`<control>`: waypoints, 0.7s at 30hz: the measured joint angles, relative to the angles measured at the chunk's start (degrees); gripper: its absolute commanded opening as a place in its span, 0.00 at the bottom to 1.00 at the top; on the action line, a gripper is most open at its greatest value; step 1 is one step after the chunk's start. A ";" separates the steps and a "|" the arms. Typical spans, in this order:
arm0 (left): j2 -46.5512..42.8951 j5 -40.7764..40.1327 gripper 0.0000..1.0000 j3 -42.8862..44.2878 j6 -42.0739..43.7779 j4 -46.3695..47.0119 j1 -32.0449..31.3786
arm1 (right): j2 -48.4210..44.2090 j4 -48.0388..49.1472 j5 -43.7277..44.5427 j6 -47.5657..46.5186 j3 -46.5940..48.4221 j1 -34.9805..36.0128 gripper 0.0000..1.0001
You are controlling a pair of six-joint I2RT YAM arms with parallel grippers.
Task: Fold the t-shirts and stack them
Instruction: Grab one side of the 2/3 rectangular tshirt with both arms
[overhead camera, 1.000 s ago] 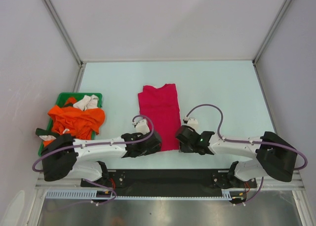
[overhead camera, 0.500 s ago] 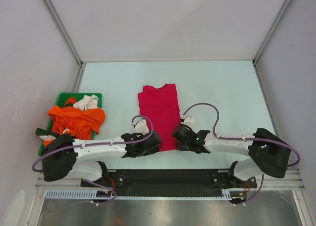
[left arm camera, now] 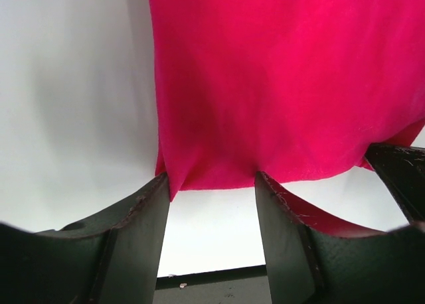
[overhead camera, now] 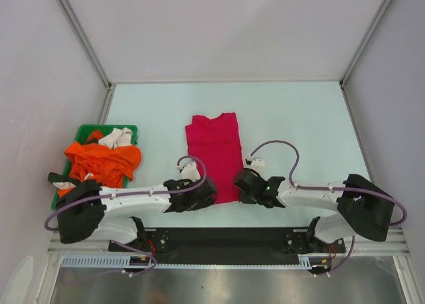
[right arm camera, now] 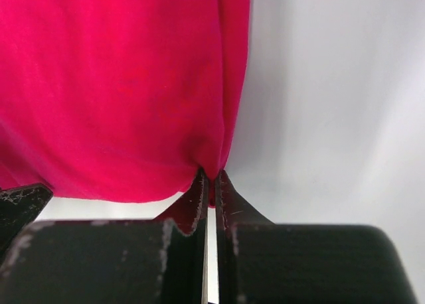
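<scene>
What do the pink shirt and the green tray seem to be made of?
The pink shirt looks like soft matte knit cloth, perhaps cotton: its hem sags and creases. The green tray looks like hard plastic: thin straight rim, even colour.

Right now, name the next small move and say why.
Probably close the left gripper. Its jaws stand open with the near hem of the crimson-pink t-shirt between them, while the right gripper is pinched shut on the hem's other corner. Both corners likely need gripping before folding.

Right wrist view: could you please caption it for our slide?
Right gripper shut on a corner of the crimson t-shirt.
</scene>
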 measured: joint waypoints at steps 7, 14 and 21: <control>1.68 -0.04 0.60 0.48 -0.09 -0.15 -0.22 | -0.33 -0.55 0.00 0.09 -0.02 0.00 0.00; 3.39 -1.51 0.60 2.82 -3.30 -7.23 -1.36 | -0.81 -1.64 -0.02 -0.28 -0.07 0.24 0.00; 3.10 -3.78 0.59 4.11 -6.05 -14.93 -2.08 | -1.11 -1.53 -0.04 -0.52 -0.39 0.24 0.00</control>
